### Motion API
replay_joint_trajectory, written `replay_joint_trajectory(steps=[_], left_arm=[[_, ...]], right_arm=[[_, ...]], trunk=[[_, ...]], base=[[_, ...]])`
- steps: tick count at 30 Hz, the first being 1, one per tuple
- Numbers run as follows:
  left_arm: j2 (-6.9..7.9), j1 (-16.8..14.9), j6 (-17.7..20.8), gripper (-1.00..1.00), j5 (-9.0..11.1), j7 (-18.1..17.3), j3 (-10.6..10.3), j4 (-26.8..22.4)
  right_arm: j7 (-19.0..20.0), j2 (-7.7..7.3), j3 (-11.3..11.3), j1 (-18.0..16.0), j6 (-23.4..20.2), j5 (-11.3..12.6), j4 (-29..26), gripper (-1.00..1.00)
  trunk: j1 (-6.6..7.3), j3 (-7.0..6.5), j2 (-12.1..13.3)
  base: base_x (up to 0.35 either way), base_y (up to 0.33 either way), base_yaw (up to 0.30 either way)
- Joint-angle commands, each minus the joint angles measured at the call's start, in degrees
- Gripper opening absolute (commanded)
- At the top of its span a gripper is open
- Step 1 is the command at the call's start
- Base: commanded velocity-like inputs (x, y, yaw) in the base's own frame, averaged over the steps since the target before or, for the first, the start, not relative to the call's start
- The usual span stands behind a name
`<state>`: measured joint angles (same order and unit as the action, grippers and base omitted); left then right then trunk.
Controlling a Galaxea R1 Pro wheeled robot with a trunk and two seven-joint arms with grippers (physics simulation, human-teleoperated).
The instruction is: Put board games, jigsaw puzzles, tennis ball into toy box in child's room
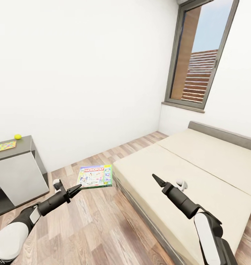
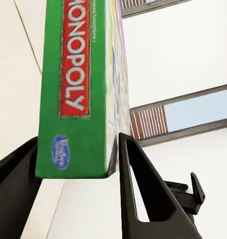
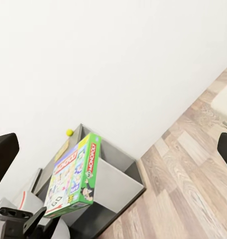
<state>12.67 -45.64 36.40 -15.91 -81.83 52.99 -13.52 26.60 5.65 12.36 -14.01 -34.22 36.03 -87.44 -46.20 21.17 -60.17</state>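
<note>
I hold 1 Monopoly box point(image 1: 95, 176) by its edge, clamped in the left gripper point(image 1: 76, 189), level above the floor point(image 1: 103, 221) for carrying toward the table point(image 1: 15, 162). The right gripper point(image 1: 156, 179) is empty over the bed point(image 1: 199, 165), its fingertips well apart in its wrist view.

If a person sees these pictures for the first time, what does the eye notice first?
Probably the bright green Monopoly box, held flat above the wood floor by the left gripper, just beside the bed's corner. Next comes the long beige bed under the window, with the right gripper hovering empty over it.
</note>
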Motion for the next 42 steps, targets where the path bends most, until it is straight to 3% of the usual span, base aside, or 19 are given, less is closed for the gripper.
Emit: replay_joint_trajectory(steps=[1, 6, 20, 31, 42], left_arm=[[-0.01, -0.06, 0.60, -1.00, -0.62, -0.35, 0.45, -0.02], [-0.01, -0.06, 0.60, -1.00, -0.62, -0.35, 0.45, -0.03], [0.33, -0.06, 0.63, -1.00, -0.53, -0.40, 0.79, -0.03], [0.31, -0.06, 0.77, -1.00, -0.53, -0.24, 0.80, -0.02], [0.25, -0.06, 0.63, -1.00, -0.53, -0.09, 0.63, -0.02]], right_arm=[[0.14, 0.06, 0.25, -0.03, -0.36, 0.27, -0.02, 1.00], [0.17, 0.06, 0.29, -0.05, -0.25, 0.20, -0.09, 1.00], [0.12, 0.06, 0.13, -0.06, -0.29, 0.19, -0.10, 1.00], [0.12, 0.06, 0.11, -0.06, -0.28, 0.18, -0.06, 1.00], [0.12, 0.06, 0.12, -0.03, -0.25, 0.19, -0.06, 1.00]], trunk=[[0.22, -0.12, 0.37], [1.32, -1.01, 2.38], [1.32, -1.22, 2.38], [1.32, -1.58, 2.38], [1.32, -1.61, 2.38]], base=[[0.000, 0.000, 0.004], [0.000, 0.000, 0.001], [0.023, 0.007, 0.137], [0.249, 0.144, 0.261], [0.267, 0.154, 0.033]])
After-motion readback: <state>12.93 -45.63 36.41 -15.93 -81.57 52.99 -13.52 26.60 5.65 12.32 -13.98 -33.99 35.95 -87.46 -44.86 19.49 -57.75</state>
